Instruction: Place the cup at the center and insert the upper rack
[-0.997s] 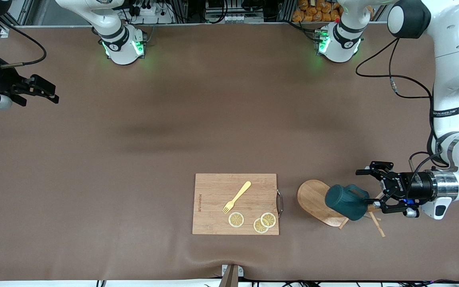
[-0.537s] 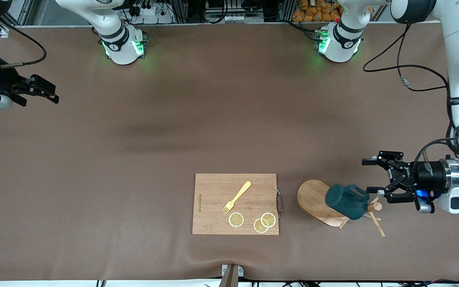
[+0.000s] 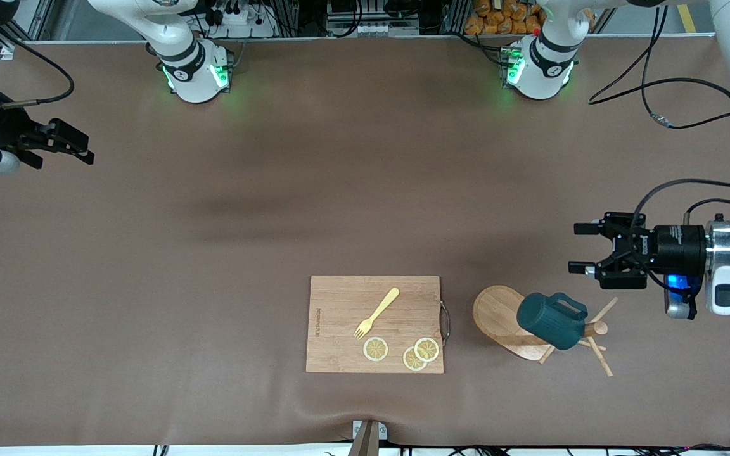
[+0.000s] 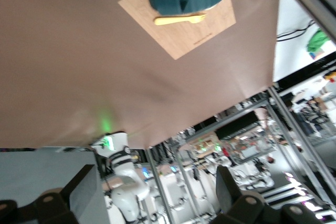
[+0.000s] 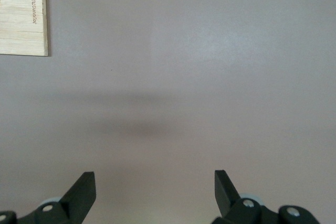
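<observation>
Front view — cutting board (image 3: pixel 374 323) beside upper rack (image 3: pixel 504 320)

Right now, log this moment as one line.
left gripper: open, empty, above table | right gripper: open, waiting | dark teal mug: on wooden mug tree

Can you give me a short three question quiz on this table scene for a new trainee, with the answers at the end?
1. True or false: the mug stands upright on the cutting board.
2. Multiple choice: what lies on the cutting board with the fork? A) three lemon slices B) a knife C) a spoon
3. Short answer: which end effector is closer to the mug, and is it holding it?

Key
1. False. The mug is tipped on the mug tree, beside the board toward the left arm's end of the table.
2. A, the lemon slices.
3. The left end effector; it is open and holds nothing. The right end effector waits, open, at the other end.
</observation>
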### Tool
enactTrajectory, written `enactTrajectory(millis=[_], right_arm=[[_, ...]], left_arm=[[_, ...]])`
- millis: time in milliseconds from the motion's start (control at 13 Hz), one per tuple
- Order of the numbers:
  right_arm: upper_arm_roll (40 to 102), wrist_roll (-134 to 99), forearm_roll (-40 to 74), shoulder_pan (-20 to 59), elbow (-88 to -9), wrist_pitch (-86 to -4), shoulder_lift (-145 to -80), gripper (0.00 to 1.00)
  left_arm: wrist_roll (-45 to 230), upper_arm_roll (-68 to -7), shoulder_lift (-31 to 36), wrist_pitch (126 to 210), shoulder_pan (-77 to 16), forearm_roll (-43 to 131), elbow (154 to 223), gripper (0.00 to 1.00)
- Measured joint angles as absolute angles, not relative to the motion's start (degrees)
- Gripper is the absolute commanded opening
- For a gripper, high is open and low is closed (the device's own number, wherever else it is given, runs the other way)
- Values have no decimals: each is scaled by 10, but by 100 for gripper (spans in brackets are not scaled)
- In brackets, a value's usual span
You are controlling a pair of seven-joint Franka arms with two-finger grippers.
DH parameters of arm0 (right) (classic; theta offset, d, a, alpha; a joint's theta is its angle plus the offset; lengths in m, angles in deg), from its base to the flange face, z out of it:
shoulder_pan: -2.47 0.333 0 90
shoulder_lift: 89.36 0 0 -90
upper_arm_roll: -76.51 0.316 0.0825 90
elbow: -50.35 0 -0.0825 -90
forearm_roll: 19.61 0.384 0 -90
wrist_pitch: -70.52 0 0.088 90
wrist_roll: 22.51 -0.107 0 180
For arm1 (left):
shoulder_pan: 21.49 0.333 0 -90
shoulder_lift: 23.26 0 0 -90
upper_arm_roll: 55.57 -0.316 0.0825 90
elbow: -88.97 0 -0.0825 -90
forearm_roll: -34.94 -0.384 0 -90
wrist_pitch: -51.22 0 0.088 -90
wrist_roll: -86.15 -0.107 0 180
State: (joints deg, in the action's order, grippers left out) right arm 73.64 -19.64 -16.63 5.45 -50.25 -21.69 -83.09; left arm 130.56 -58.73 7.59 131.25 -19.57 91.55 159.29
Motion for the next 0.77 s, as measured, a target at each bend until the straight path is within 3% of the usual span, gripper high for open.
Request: enactTrajectory(millis=[767], right_arm=[[737, -196, -166, 55, -504, -217, -831, 100]], left_arm=[[1195, -493, -74, 1216, -196, 505, 1603, 100]])
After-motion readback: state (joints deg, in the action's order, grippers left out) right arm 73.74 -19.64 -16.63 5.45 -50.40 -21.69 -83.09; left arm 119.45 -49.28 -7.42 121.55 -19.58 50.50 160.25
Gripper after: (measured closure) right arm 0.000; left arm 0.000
